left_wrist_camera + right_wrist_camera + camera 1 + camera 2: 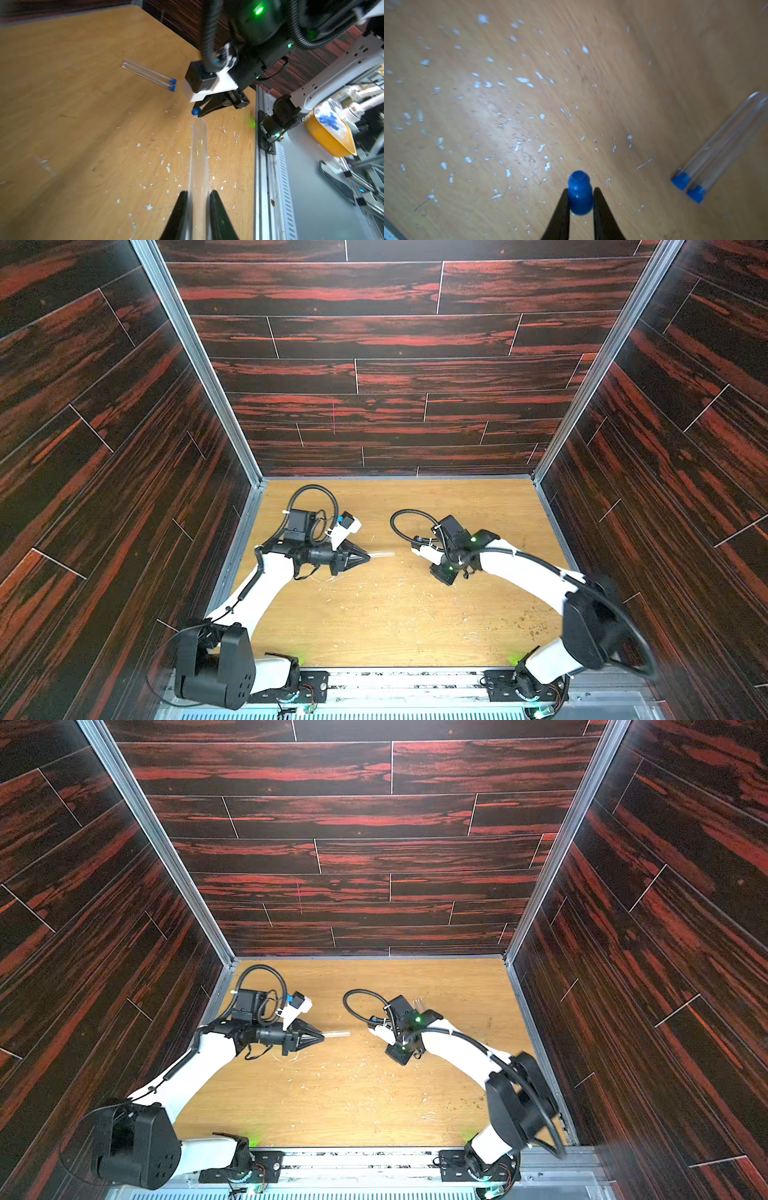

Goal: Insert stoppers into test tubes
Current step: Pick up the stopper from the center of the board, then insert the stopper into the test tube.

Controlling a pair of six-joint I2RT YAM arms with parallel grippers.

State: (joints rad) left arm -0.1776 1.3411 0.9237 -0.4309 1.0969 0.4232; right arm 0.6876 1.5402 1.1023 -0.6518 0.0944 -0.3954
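Blue stopper [579, 197] in right gripper [580, 190] hangs near clear tube [198, 158] in left gripper [198, 193].

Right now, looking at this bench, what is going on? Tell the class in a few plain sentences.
The left gripper is shut on a clear test tube and holds it out toward the other arm. The right gripper is shut on a blue stopper, which faces the tube's open end but is not yet in it. Two other tubes lie side by side on the wooden table, each already plugged with blue.
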